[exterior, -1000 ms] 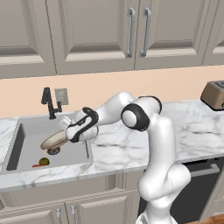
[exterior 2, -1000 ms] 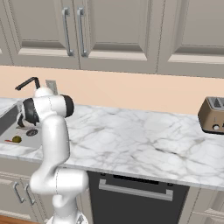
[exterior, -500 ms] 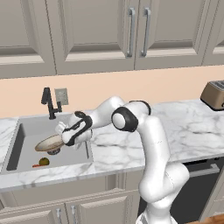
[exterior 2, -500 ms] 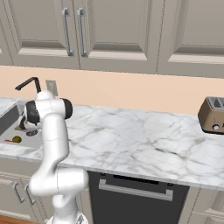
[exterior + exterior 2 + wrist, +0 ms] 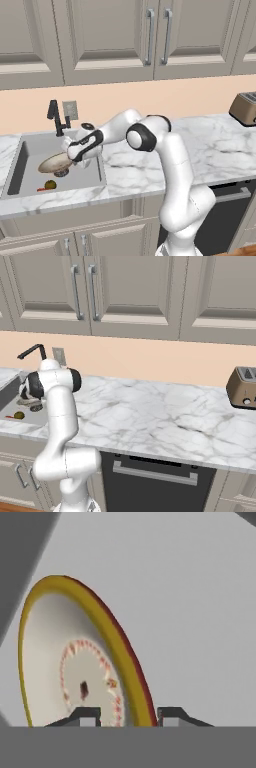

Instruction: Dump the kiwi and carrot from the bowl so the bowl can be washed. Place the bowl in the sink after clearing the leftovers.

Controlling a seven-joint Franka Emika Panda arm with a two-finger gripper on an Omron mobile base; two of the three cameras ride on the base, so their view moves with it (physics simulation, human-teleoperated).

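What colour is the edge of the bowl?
The bowl has a yellow rim with a dark red outer edge, clearest in the hand view.

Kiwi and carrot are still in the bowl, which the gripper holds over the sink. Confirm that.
Not quite. The kiwi and carrot are not in the bowl; they lie on the floor of the sink, near its front edge, as the left base view shows. The hand view shows the bowl's inside bare. The rest stands: the gripper holds the bowl over the sink.

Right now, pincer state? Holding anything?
Pincer: shut on the bowl, fingers on either side of its rim, bowl over the sink.
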